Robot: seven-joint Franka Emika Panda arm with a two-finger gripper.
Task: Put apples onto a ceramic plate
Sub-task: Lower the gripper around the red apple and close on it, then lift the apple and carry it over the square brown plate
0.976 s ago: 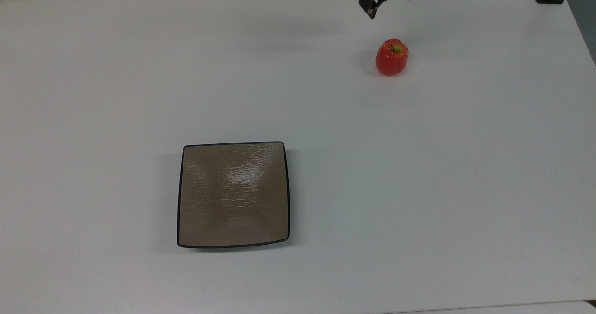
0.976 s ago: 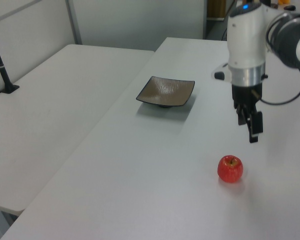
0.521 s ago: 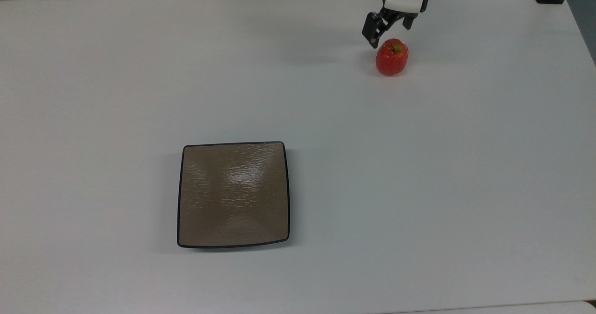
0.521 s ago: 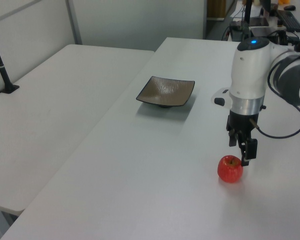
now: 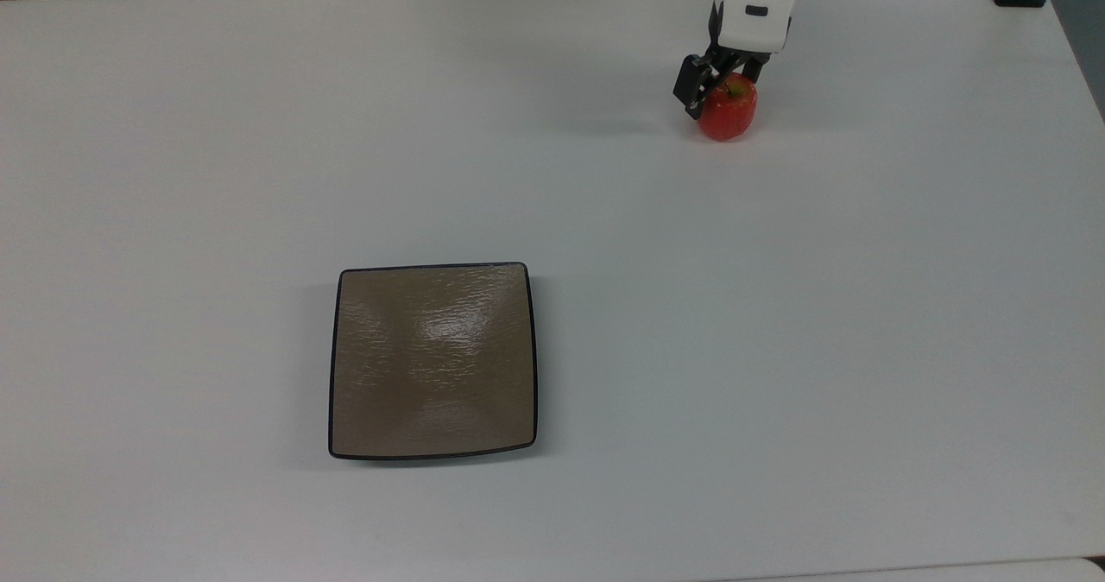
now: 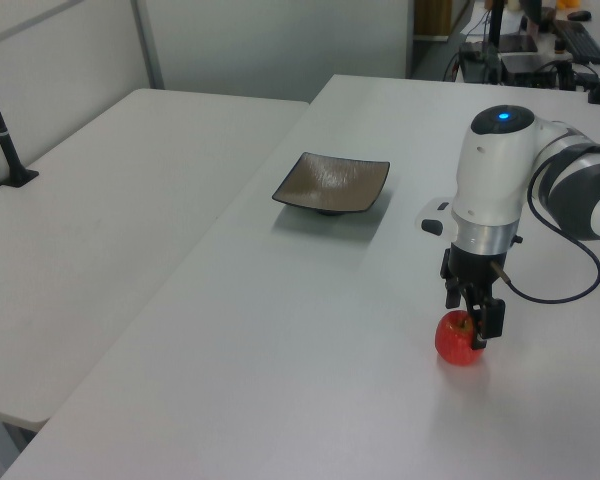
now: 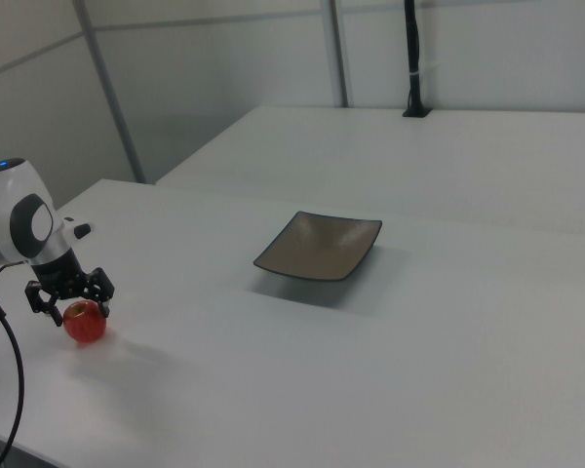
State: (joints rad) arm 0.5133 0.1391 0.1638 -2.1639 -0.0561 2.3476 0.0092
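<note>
Your apple [image 5: 729, 109] sits on the white desk [image 5: 777, 323] near the far edge in the top view, toward the top view's right corner, stem hollow up. The gripper [image 5: 723, 90] has come down around it since a second ago, when it hung well above and behind the fruit; half a second ago it was only just reaching the apple's top. Now its two black fingers [image 7: 102, 287] straddle the apple with the jaws spread wide, one on each side, and you can see in the right view that they have not closed on it. The apple itself has not moved. The ceramic plate [image 5: 432, 359] lies well apart, nearer the desk's front edge in the top view and toward the top view's left, with nothing on it. Beyond the desk a second white table [image 6: 100, 230] adjoins, with pale partition walls [image 7: 224, 58] behind and a black post [image 7: 413, 58] standing at its far edge.
</note>
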